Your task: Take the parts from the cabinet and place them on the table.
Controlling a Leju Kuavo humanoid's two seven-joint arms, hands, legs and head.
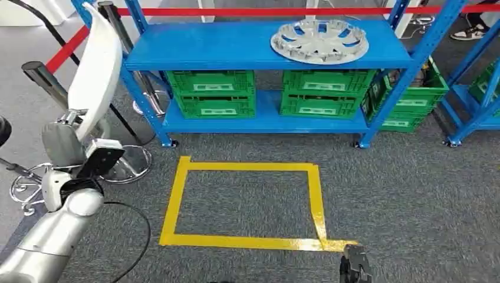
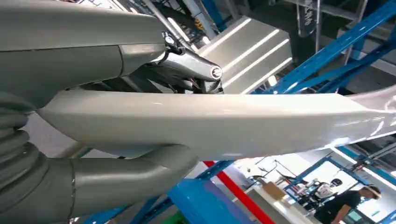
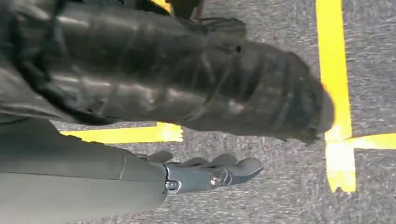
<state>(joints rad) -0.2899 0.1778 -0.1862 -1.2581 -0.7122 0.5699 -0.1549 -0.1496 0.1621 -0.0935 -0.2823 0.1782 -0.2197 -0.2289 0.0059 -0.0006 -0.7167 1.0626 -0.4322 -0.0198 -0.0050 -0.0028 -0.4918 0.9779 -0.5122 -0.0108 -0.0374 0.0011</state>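
Observation:
My left hand (image 1: 63, 140) is raised at the left and grips a long, curved white panel (image 1: 97, 65) that stands upright above it. In the left wrist view the white panel (image 2: 224, 123) runs across my hand (image 2: 60, 56), thumb (image 2: 135, 170) on one side and darker fingers (image 2: 191, 70) on the other. A silver wheel cover (image 1: 319, 40) lies on the top shelf of the blue cabinet (image 1: 236, 44). My right hand (image 1: 355, 266) hangs low over the carpet; its fingers (image 3: 210, 173) are stretched out and hold nothing.
Green crates (image 1: 211, 92) (image 1: 323, 92) fill the cabinet's lower shelf, with another (image 1: 413, 100) at its right. A yellow tape rectangle (image 1: 244, 203) marks the grey carpet in front. Stanchion posts (image 1: 50, 85) with red tape and a chrome stool base (image 1: 127, 162) stand at the left. A person (image 2: 345, 203) stands far off.

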